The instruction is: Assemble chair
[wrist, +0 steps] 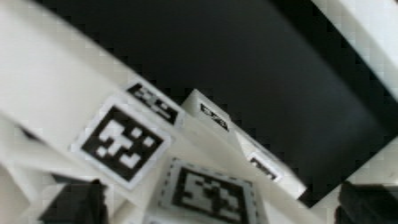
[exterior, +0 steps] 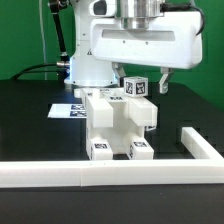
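Observation:
The partly built white chair (exterior: pixel 118 122) stands in the middle of the black table, with tags on its front feet. A small white tagged piece (exterior: pixel 137 87) sits at its top rear. My gripper (exterior: pixel 140 90) hangs over that piece with one dark finger on each side, and a gap shows at the finger on the exterior view's right. In the wrist view the tagged piece (wrist: pixel 210 190) lies between the dark fingers (wrist: pixel 71 203) with room on both sides. More tagged white chair faces (wrist: pixel 125 138) fill that view. The gripper (wrist: pixel 214 208) looks open.
A long low white border rail (exterior: pixel 110 176) runs along the front and turns back at the exterior view's right (exterior: pixel 200 148). The marker board (exterior: pixel 66 110) lies flat behind the chair at the exterior view's left. The robot's base (exterior: pixel 85 65) stands at the back.

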Available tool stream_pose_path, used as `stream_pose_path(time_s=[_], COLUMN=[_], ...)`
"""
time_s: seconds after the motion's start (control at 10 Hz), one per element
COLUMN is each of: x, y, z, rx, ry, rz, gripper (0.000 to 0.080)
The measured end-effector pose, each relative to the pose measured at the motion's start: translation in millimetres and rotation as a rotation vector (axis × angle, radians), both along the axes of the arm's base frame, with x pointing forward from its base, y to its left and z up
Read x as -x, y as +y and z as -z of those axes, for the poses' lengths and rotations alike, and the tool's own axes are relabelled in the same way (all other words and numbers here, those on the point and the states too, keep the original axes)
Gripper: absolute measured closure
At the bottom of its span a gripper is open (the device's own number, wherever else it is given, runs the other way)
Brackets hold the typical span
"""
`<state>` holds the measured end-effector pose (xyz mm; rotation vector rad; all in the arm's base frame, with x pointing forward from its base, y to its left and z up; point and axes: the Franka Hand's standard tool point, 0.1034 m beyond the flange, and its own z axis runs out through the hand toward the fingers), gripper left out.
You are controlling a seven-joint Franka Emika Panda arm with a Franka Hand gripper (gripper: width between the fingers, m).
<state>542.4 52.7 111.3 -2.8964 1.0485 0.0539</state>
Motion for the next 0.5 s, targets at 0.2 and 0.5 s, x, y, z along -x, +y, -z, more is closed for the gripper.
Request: stream_pose_path(time_s=[0.2, 0.5], x=[-0.1, -0.4], y=[-0.2, -1.8], z=[-0.1, -1.0], rx=[-0.002, -0.004], ry=[-0.011, -0.026], rz=[-0.158, -0.357], gripper=[0.0150, 0.0150])
